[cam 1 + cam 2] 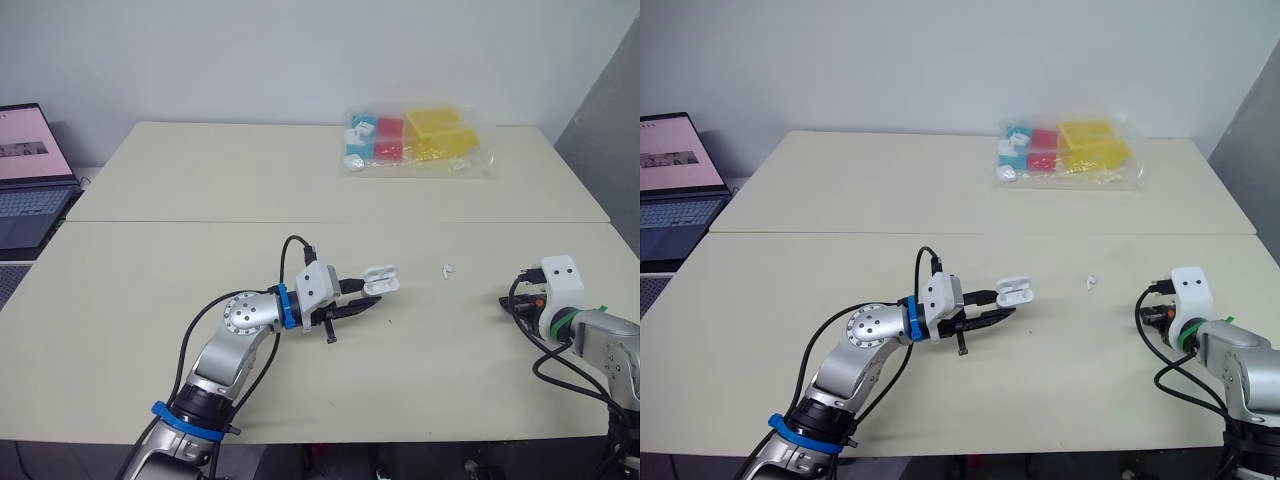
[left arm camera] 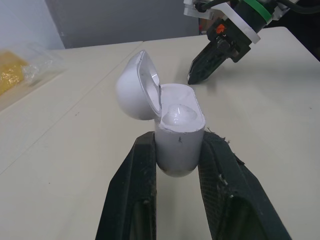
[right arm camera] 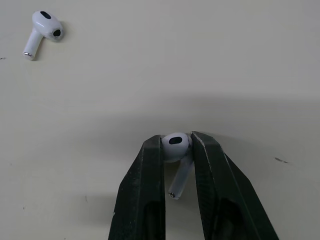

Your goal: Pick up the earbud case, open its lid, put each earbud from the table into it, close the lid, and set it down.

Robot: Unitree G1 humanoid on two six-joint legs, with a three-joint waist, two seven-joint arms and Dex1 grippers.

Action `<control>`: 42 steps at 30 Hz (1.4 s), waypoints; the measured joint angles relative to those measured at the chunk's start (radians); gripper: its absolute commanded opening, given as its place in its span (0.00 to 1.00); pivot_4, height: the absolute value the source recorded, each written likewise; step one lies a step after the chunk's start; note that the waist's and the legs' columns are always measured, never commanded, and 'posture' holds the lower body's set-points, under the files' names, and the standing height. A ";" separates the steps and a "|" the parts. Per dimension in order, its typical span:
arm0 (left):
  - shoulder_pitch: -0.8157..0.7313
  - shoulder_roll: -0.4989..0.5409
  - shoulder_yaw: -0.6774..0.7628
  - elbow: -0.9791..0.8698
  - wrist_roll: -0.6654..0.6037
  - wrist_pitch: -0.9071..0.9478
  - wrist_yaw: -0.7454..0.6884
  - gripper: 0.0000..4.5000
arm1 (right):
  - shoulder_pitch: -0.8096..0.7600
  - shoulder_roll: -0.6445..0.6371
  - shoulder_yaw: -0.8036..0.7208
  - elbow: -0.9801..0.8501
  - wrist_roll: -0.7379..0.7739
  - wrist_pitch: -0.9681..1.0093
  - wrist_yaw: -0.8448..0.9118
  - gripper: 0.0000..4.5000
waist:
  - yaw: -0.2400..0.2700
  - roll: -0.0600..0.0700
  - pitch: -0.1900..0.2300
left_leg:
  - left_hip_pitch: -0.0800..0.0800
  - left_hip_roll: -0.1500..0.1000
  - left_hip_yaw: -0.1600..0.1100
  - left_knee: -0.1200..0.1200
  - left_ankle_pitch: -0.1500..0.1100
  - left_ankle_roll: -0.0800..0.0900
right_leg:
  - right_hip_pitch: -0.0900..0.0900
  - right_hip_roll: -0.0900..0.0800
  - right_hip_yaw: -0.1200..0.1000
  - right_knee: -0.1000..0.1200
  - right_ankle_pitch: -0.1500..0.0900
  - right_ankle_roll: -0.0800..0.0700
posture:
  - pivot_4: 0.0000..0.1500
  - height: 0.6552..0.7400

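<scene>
The left gripper (image 2: 178, 146) is clamped on the glossy white rounded plastic earbud case (image 2: 178, 125), whose lid (image 2: 136, 86) is swung open beyond its fingertips. The right gripper (image 3: 176, 143) pinches one small white stemmed earbud (image 3: 178, 156) at its tips. A second earbud (image 3: 43, 31) lies on the beige table (image 3: 210, 60) ahead, apart.

Two earbuds (image 3: 44, 27) (image 3: 176, 145), one case (image 2: 177, 135)

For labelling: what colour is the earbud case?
White; the earbud case shows best in the left wrist view.

Office or lab: beige tables (image 1: 200, 190), open laptop (image 1: 28, 185), bare wall (image 1: 250, 50).
</scene>
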 measured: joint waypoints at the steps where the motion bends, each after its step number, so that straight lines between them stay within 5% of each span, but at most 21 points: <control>1: 0.000 0.001 0.000 0.001 0.000 0.000 0.000 0.17 | -0.002 0.000 0.000 -0.001 0.000 0.002 0.000 0.09 | 0.000 0.000 0.000 | 0.000 0.000 0.000 0.000 0.000 0.000 | 0.000 0.000 0.000 0.000 0.000 0.000 | 1.00 1.00; 6: 0.000 0.003 0.000 0.003 0.001 -0.001 0.000 0.17 | -0.005 -0.012 0.014 -0.021 -0.001 0.005 0.007 0.09 | 0.000 0.000 0.000 | 0.000 0.000 0.000 0.000 0.000 0.000 | 0.000 0.000 0.000 0.000 0.000 0.000 | 1.00 1.00; 9: 0.000 0.014 0.000 0.003 0.002 -0.002 -0.003 0.17 | -0.005 -0.126 0.081 -0.071 0.017 -0.043 0.117 0.09 | -0.001 0.000 0.000 | 0.000 0.000 0.001 -0.001 0.000 0.000 | -0.001 0.000 -0.001 0.000 0.000 0.000 | 1.00 1.00; 16: 0.021 0.051 0.003 0.001 0.002 -0.002 -0.006 0.17 | 0.061 -0.443 0.299 -0.108 -0.046 -0.531 0.569 0.09 | 0.000 0.000 0.001 | 0.000 0.000 0.000 -0.001 0.000 0.000 | 0.000 0.002 -0.002 -0.003 0.000 0.000 | 1.00 1.00; 25: 0.054 0.063 0.006 -0.044 0.002 0.004 0.001 0.17 | -0.093 -0.536 0.502 0.201 -0.244 -0.876 0.840 0.09 | -0.003 -0.001 0.001 | 0.002 0.001 0.003 0.000 0.000 0.000 | 0.000 0.001 -0.001 -0.001 0.001 0.001 | 1.00 1.00; 36: 0.070 0.064 0.006 -0.068 0.002 0.025 0.009 0.17 | -0.142 -0.547 0.545 0.328 -0.319 -0.976 0.985 0.09 | 0.001 0.000 0.001 | 0.002 0.001 0.003 0.000 0.000 0.000 | 0.000 -0.001 -0.001 0.000 0.000 0.001 | 1.00 1.00; 42: 0.073 0.064 0.006 -0.069 0.002 0.026 0.015 0.17 | -0.162 -0.535 0.545 0.345 -0.319 -0.959 1.004 0.56 | 0.001 0.000 0.001 | 0.002 0.001 0.002 0.000 0.000 0.000 | 0.000 -0.001 -0.001 0.000 0.001 0.001 | 1.00 1.00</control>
